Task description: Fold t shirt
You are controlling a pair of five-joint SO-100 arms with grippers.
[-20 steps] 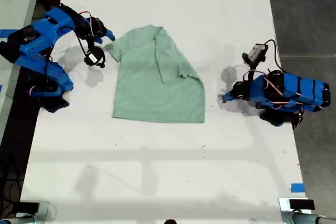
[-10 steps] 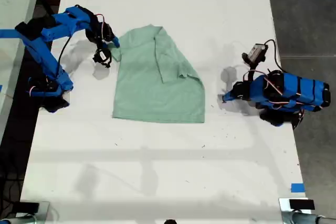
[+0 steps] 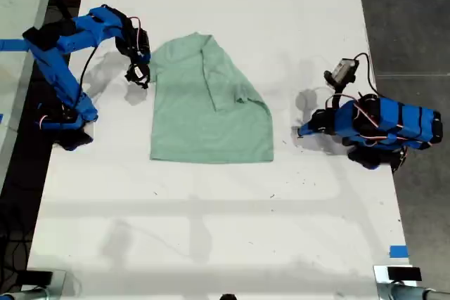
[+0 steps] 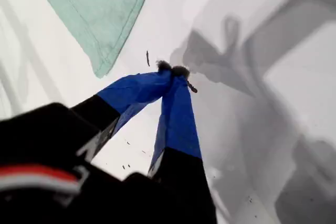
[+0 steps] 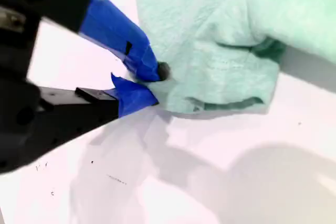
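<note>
The pale mint-green t shirt (image 3: 204, 114) lies flat on the white table (image 3: 211, 244), with one side folded over its middle. My second gripper (image 3: 145, 68) is at the shirt's sleeve edge on the exterior view's left. In the second wrist view its blue fingertips (image 5: 149, 83) are pinched on the bunched sleeve of the t shirt (image 5: 220, 40). My first gripper (image 3: 299, 131) is held just above the table at the exterior view's right, shut and empty, a short gap from the shirt's hem corner. The first wrist view shows its closed tips (image 4: 173, 69) and that corner of the t shirt (image 4: 94, 9).
The table's edge runs along the exterior view's right, with dark floor (image 3: 408, 19) beyond it. A blue tape mark (image 3: 398, 251) sits near that edge at the lower right. Another surface (image 3: 21, 5) borders the exterior view's left.
My second arm has swung in toward the shirt and closed on the sleeve. The sleeve that stuck out to the exterior view's left is now pinched in my second gripper. The first arm has not moved.
</note>
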